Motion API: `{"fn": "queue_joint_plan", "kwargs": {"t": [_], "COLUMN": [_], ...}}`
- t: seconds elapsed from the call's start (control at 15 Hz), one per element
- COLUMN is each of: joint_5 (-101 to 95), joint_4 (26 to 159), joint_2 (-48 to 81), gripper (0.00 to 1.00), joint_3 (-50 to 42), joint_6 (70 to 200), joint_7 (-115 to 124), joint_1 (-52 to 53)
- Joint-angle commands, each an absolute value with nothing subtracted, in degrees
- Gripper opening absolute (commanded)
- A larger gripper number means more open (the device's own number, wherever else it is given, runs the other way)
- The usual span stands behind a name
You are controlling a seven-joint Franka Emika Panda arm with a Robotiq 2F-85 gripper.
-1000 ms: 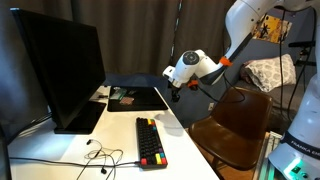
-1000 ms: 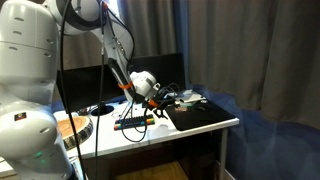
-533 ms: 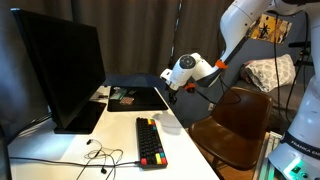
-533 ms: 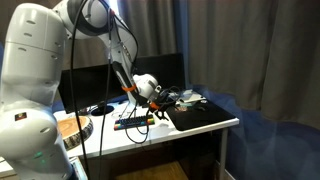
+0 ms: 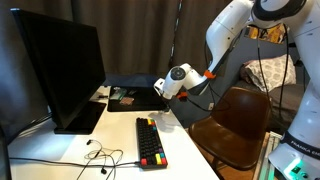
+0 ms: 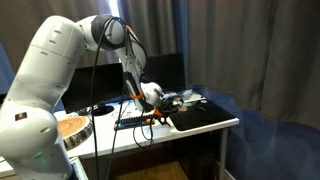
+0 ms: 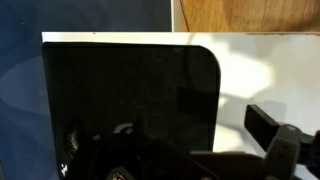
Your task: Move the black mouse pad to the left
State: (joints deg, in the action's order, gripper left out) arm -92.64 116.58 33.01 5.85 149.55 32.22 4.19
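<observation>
The black mouse pad (image 5: 138,99) lies flat on the white desk, between the monitor and the desk's edge. It also shows in an exterior view (image 6: 205,116), and it fills most of the wrist view (image 7: 120,90). My gripper (image 5: 161,95) hangs low over the pad's near edge in both exterior views (image 6: 168,104). In the wrist view the gripper (image 7: 170,135) looks open. One finger is over the bare white desk beside the pad's rounded corner, and the other is dark against the pad. Nothing is held.
A large black monitor (image 5: 60,70) stands beside the pad. A narrow keyboard with coloured keys (image 5: 150,142) lies nearer the front, with a cable (image 5: 100,155) beside it. Small items (image 5: 122,97) sit at the pad's monitor side. A brown chair (image 5: 235,120) stands by the desk.
The arm has swung in and down, bringing the gripper from beside the desk's edge to just over the pad's edge. The pad has not moved.
</observation>
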Motion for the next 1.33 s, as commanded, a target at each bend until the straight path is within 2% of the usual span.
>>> {"fn": "queue_joint_plan", "kwargs": {"t": [0.0,0.6,1.27], "joint_5": [-96.6,-100.7,-96.8], "joint_4": [111.1,104.8,105.0], "joint_2": [38.2,43.5,42.6], "gripper": [1.0,1.0,1.0], "joint_3": [5.3,4.0,4.5], "joint_6": [150.8,151.1,155.9], "joint_7": [35.6,38.6,32.5], "joint_1": [4.3,3.1,0.6]}}
